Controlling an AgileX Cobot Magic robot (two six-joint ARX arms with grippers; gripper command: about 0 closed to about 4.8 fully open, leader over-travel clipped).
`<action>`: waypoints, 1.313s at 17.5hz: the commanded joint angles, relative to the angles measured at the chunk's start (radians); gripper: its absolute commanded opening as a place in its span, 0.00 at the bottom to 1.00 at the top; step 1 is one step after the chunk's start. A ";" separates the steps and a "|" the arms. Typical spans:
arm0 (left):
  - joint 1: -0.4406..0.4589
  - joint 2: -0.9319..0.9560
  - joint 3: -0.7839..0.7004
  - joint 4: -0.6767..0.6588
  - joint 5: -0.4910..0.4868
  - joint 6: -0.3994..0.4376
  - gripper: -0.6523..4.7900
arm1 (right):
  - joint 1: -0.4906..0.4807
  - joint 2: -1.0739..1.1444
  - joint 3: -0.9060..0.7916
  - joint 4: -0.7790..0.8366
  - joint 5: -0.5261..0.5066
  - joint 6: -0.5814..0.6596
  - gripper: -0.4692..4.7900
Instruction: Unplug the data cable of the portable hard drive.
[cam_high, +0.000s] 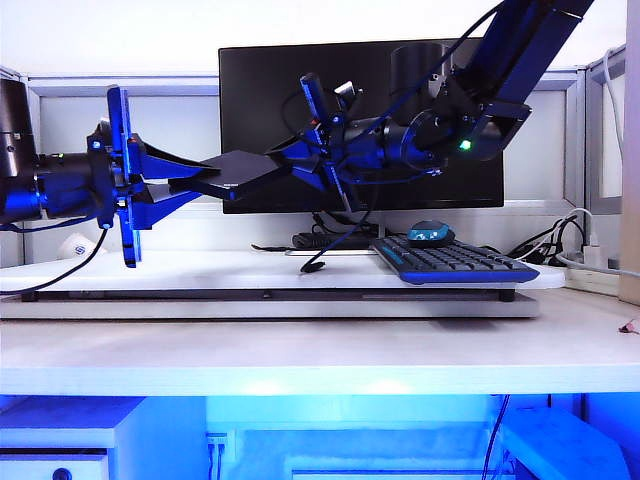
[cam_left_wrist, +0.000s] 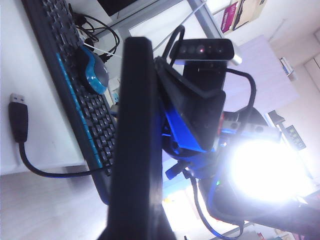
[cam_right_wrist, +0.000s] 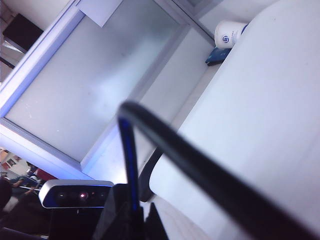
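Note:
The portable hard drive (cam_high: 245, 170), a flat black slab, is held level in the air in front of the monitor. My left gripper (cam_high: 205, 180) is shut on its left end; the left wrist view shows the drive (cam_left_wrist: 137, 150) edge-on. My right gripper (cam_high: 290, 162) reaches in from the right and is shut at the drive's other end, on the data cable where it meets the drive. The thin black data cable (cam_high: 335, 225) hangs down, its free plug (cam_high: 312, 266) resting on the white board. That plug (cam_left_wrist: 18, 116) also shows in the left wrist view. The cable (cam_right_wrist: 200, 170) crosses the right wrist view, blurred, above my right gripper (cam_right_wrist: 142, 220).
A black-and-blue keyboard (cam_high: 455, 262) with a mouse (cam_high: 430, 233) on top of it lies at the right of the raised white board (cam_high: 270, 290). A dark monitor (cam_high: 300, 70) stands behind. A white cup (cam_high: 75, 245) is at the back left, and power cords and a strip (cam_high: 590, 275) are at the right.

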 joint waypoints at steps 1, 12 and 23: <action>0.002 -0.006 0.005 0.035 0.057 0.013 0.11 | -0.064 0.035 0.003 0.072 0.130 -0.043 0.08; 0.015 -0.005 0.009 -0.112 -0.182 0.079 0.11 | -0.122 0.188 0.379 -0.218 0.190 -0.046 0.08; 0.113 0.016 0.316 -0.790 -0.560 0.590 0.11 | -0.119 0.244 0.514 -0.759 0.347 -0.314 0.82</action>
